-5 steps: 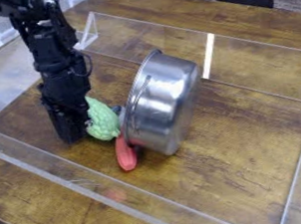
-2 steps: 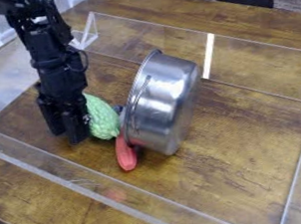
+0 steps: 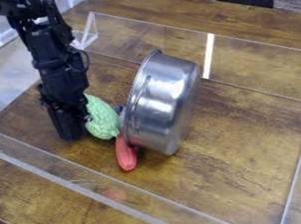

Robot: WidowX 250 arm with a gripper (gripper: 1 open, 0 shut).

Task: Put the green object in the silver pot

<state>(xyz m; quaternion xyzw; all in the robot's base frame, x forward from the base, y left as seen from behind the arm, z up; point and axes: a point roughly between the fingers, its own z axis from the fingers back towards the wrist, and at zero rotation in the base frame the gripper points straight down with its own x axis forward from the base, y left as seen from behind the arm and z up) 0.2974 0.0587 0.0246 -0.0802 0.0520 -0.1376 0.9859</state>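
From my remote seat I count one silver pot (image 3: 161,101), tipped on its side, and I place everything else from it. There is one green object (image 3: 103,118), lying just left of the pot. One red spoon handle (image 3: 126,154) pokes out from under the pot's lower edge; I cannot see the rest of the spoon. One black robot arm stands left of the pot, carrying one gripper (image 3: 69,130) beside the green object. One clear plastic wall (image 3: 150,217) runs around the pot on all sides, and one wooden table (image 3: 239,165) lies beneath it.
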